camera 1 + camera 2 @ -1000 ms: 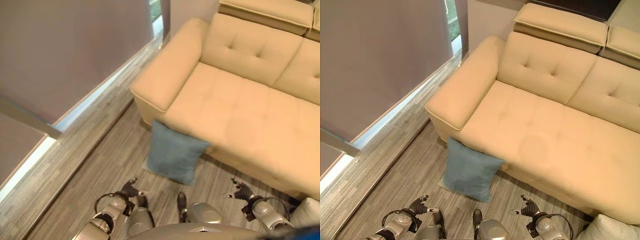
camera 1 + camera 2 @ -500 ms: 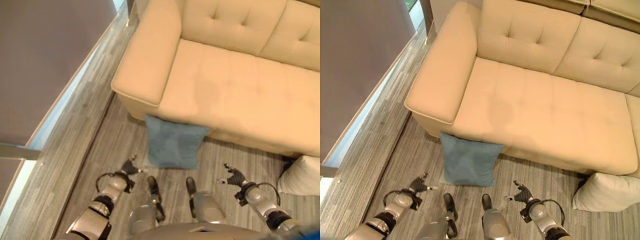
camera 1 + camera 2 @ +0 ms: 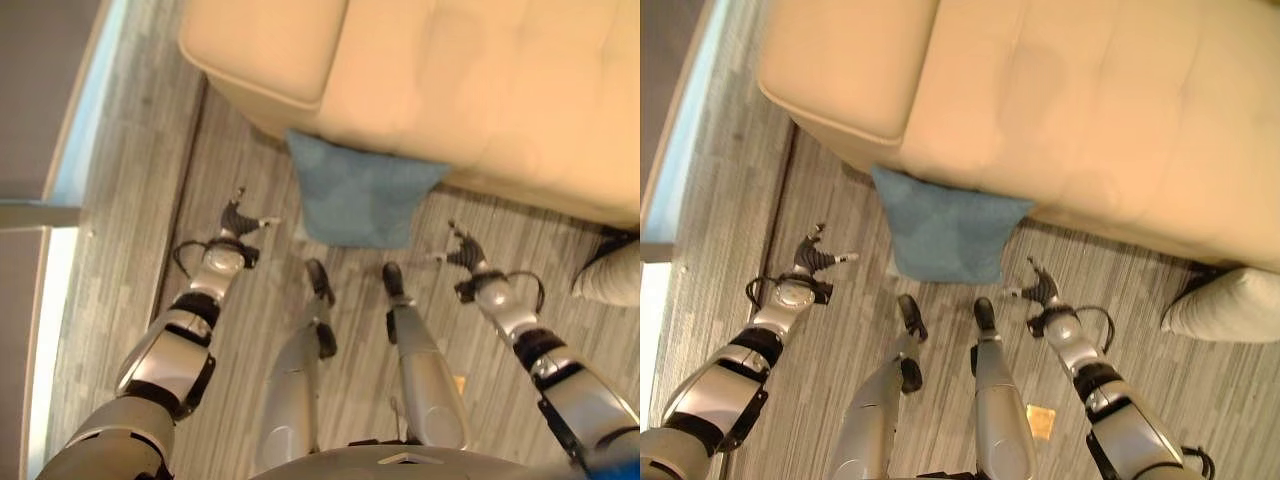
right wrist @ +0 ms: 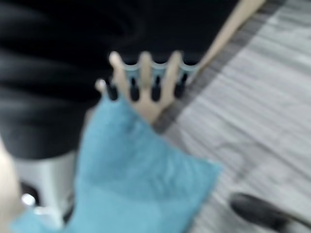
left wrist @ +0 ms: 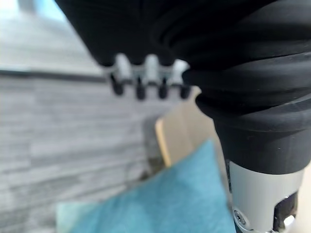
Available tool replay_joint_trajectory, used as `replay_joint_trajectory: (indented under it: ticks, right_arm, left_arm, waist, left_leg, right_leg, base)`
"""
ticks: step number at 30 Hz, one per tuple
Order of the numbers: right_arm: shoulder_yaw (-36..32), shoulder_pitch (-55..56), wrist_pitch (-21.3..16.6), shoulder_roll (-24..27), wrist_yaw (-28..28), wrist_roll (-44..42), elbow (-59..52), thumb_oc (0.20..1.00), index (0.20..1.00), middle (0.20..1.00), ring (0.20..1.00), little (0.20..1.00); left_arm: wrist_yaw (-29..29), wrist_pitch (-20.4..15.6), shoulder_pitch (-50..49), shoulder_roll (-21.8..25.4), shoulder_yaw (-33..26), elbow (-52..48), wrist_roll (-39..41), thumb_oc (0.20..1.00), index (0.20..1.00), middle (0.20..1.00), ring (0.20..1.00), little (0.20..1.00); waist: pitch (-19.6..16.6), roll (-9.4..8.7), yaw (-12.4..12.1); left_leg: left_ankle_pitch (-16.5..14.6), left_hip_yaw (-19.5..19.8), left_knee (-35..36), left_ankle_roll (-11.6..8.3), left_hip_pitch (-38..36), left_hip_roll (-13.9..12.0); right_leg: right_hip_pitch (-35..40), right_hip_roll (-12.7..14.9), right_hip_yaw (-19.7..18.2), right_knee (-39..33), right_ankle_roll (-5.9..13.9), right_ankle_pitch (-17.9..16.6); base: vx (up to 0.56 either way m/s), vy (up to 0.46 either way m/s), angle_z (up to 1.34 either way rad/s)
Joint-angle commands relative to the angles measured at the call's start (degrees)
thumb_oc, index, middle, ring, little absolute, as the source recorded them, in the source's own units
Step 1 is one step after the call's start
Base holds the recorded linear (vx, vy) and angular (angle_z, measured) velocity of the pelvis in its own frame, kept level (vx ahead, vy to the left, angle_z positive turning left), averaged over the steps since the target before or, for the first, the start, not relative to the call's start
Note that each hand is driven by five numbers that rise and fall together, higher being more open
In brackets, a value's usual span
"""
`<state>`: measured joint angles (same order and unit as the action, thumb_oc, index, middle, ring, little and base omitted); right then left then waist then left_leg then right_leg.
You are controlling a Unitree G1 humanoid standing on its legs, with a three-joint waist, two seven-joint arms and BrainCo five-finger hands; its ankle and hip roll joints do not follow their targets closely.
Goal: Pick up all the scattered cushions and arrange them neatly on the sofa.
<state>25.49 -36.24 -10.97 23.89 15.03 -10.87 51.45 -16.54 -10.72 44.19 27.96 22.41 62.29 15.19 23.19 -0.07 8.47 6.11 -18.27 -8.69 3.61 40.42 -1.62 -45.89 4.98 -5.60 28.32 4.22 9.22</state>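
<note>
Blue cushion (image 3: 358,198) on floor (image 3: 140,210), leaning vs front of beige sofa (image 3: 480,80), between both hands, touching neither. Left hand (image 3: 238,219) just left of it, fingers loose, empty. Right hand (image 3: 462,249) just right, fingers spread, empty. White cushion (image 3: 1225,305) on floor, well right of right hand.

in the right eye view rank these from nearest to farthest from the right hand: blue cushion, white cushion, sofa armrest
1. blue cushion: on the floor against the sofa front, just to the left of the right hand.
2. white cushion: on the floor at the view's right edge.
3. sofa armrest: upper left, beyond the blue cushion.
</note>
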Motion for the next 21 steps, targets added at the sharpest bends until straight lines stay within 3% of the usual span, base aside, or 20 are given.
replay_joint_trajectory:
  ticks: [1,5,12,21]
  right_arm:
    - [-0.2,1.4,-3.5,2.8,4.2,-3.1,-1.6,1.0,1.0,1.0,1.0,1.0]
    - [-1.3,-2.4,-4.4,3.7,6.5,-4.4,-2.4,1.0,1.0,1.0,1.0,1.0]
    - [-2.4,-6.2,-6.0,5.7,7.7,-7.6,-2.7,1.0,1.0,1.0,1.0,1.0]
    - [-1.1,-10.6,-7.3,7.3,7.0,-10.6,-4.5,1.0,1.0,1.0,1.0,1.0]
  left_arm:
    - [-1.3,-2.9,0.6,1.1,-0.5,2.0,4.0,1.0,1.0,1.0,1.0,1.0]
    - [-0.9,-3.4,3.4,1.6,0.4,0.5,5.8,1.0,1.0,1.0,1.0,1.0]
    - [-2.0,-2.4,11.3,3.3,3.1,3.4,5.1,1.0,1.0,1.0,1.0,1.0]
    - [-5.3,-2.1,17.9,5.8,4.8,3.8,3.5,1.0,1.0,1.0,1.0,1.0]
  waist:
    - [-3.7,-0.11,-0.3]
    - [-3.6,0.9,0.0]
    - [-3.0,1.57,1.1]
    - [-1.8,1.48,0.7]
  left_leg:
    - [-12.4,1.9,-16.1,-4.19,7.3,-5.7]
    - [-14.7,3.2,-23.2,-3.46,16.4,-7.4]
    - [-17.7,2.9,-31.2,-1.92,27.9,-7.7]
    - [-19.1,2.2,-35.8,-0.59,35.9,-7.5]
  right_leg:
    - [-2.3,2.5,0.5,-2.5,1.7,-3.5]
    - [-12.2,1.8,-0.4,5.4,0.66,-0.8]
    - [-24.8,1.5,-2.6,13.9,0.16,1.7]
    - [-32.7,0.7,-4.3,17.4,0.94,1.6]
  base:
    - [0.0,-0.078,0.06]
    - [0.03,-0.029,0.04]
    - [0.02,-0.005,0.0]
    - [0.04,0.034,-0.08]
